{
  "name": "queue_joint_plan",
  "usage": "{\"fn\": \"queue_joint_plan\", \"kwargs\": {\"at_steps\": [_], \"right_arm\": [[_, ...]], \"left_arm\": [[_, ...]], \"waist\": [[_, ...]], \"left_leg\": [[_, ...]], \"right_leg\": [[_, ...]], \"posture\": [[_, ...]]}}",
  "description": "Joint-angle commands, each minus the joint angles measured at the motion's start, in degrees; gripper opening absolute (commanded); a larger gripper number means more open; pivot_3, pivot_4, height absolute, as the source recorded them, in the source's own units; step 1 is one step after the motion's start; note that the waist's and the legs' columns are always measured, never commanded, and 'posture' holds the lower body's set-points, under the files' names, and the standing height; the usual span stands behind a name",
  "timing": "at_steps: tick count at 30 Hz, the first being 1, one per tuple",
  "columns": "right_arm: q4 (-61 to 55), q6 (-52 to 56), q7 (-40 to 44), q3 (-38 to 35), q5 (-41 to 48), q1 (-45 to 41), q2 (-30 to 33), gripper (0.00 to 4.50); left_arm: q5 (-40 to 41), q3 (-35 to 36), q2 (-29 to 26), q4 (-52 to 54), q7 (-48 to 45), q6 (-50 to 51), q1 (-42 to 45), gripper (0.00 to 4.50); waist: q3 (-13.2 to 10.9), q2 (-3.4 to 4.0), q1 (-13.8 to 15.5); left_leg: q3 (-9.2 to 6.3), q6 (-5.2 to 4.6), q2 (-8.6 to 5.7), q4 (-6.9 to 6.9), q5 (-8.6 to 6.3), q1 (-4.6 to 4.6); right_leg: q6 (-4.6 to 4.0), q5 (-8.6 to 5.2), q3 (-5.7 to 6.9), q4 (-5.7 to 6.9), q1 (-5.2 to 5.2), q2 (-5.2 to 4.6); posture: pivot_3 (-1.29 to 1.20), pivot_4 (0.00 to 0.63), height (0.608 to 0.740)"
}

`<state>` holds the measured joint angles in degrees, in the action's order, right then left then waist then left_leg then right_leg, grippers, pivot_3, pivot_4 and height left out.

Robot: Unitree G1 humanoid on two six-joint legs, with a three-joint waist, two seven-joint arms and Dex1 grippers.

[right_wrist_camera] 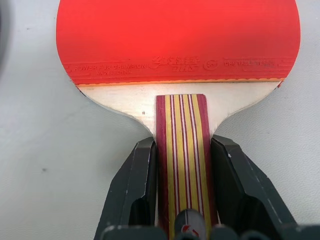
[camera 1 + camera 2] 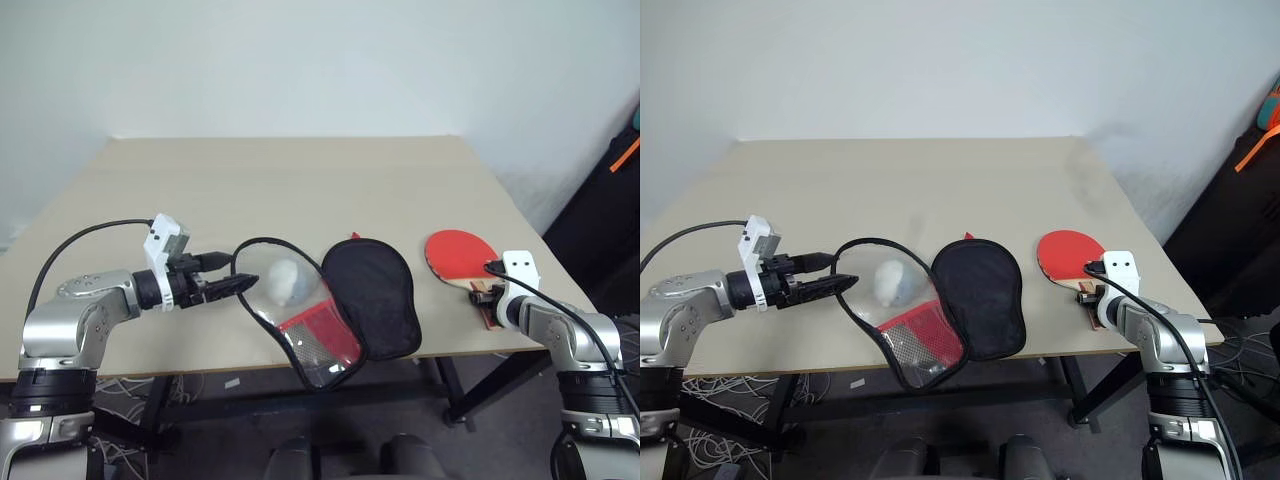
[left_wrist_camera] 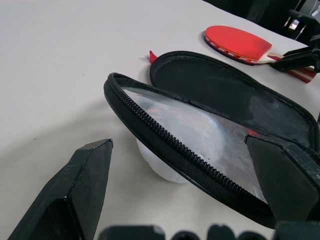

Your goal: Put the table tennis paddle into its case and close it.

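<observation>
The table tennis paddle [image 2: 458,253] lies flat near the table's right front edge, red face up, its striped handle [image 1: 182,130] toward me. My right gripper [image 1: 182,145] is shut on that handle, one finger pressed against each side. The case [image 2: 372,295] lies open in the middle: its black-lined half is flat, and its clear-window half [image 2: 290,300] is tilted up to the left of it. My left gripper [image 3: 180,145] stands open at the window half's left rim, whose zip edge [image 3: 165,140] runs between the fingers. A small white ball [image 2: 285,281] shows behind the clear window.
The tan table [image 2: 300,180] stretches bare behind the case and the paddle. The case's lower end hangs over the front edge [image 2: 200,362]. A dark bag with an orange strap [image 2: 615,190] stands beyond the table's right side.
</observation>
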<state>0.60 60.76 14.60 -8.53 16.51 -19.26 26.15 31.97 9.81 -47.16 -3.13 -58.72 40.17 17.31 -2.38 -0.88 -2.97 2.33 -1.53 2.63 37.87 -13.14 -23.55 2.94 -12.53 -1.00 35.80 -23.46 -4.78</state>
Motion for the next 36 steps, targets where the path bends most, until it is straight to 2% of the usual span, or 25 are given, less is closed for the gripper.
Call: {"fn": "queue_joint_plan", "kwargs": {"at_steps": [1, 4, 8, 14, 21, 29, 36], "right_arm": [[-2.27, -2.13, 0.51, -1.26, 1.37, -2.98, -1.84, 1.2], [-7.5, -0.83, 1.88, -1.69, 4.88, -6.14, -5.13, 1.2], [-14.97, 5.08, 2.36, 1.73, 8.7, -8.56, -9.74, 1.2], [-20.53, 10.71, -0.35, 6.43, 10.1, -6.64, -16.11, 1.2], [-21.1, 10.49, -1.38, 9.24, 8.87, -1.41, -15.83, 1.2], [-20.08, 11.67, -2.91, 10.18, 6.52, -0.07, -13.83, 1.2], [-21.01, 14.13, -4.19, 11.01, 5.83, 1.13, -14.79, 1.2]], "left_arm": [[0.66, 1.46, -0.38, 2.16, 0.31, 0.13, 0.3, 4.5], [0.62, 1.44, -0.59, 2.26, 0.27, 0.35, -0.04, 4.5], [0.52, 1.41, -0.78, 2.01, 0.19, 0.32, 0.13, 4.5], [0.71, 1.58, -0.83, 2.46, 0.43, 0.55, 0.24, 4.5], [1.22, 2.63, -1.24, 3.92, 1.06, 1.4, -1.04, 4.5], [1.26, 2.94, -1.25, 4.56, 1.53, 1.94, -1.44, 4.5], [1.35, 2.95, -1.07, 4.83, 1.83, 1.97, -1.75, 4.5]], "waist": [[-0.01, 0.01, -0.07], [-0.08, 0.13, -0.15], [-0.19, 0.31, 0.03], [-0.11, 0.16, 0.53], [-0.12, 0.19, 0.39], [-0.13, 0.2, 0.41], [-0.12, 0.18, 0.43]], "left_leg": [[0.0, 0.0, 0.0, 0.0, 0.0, 0.0], [0.05, 0.0, 0.01, -0.03, 0.0, -0.01], [0.05, 0.0, 0.01, -0.05, 0.0, -0.06], [-0.05, 0.01, -0.02, -0.02, 0.0, -0.1], [0.0, 0.15, 0.0, -0.07, -0.08, -0.12], [0.01, 0.07, 0.0, -0.06, -0.03, -0.12], [0.0, 0.09, 0.0, -0.06, -0.04, -0.12]], "right_leg": [[-0.01, 0.0, 0.0, 0.0, -0.01, 0.0], [0.07, 0.06, -0.07, 0.05, -0.09, 0.03], [0.13, 0.09, -0.1, 0.08, -0.15, 0.05], [0.01, 0.16, 0.09, -0.02, -0.03, -0.05], [-0.13, 0.24, 0.09, 0.0, -0.13, -0.05], [-0.12, 0.23, 0.08, 0.01, -0.14, -0.04], [-0.1, 0.21, 0.09, -0.01, -0.12, -0.04]], "posture": [[0.0, 0.0, 0.74], [0.0, 0.0, 0.74], [0.0, 0.0, 0.74], [0.0, 0.0, 0.74], [0.0, 0.0, 0.74], [0.0, 0.0, 0.74], [0.0, 0.0, 0.74]]}}
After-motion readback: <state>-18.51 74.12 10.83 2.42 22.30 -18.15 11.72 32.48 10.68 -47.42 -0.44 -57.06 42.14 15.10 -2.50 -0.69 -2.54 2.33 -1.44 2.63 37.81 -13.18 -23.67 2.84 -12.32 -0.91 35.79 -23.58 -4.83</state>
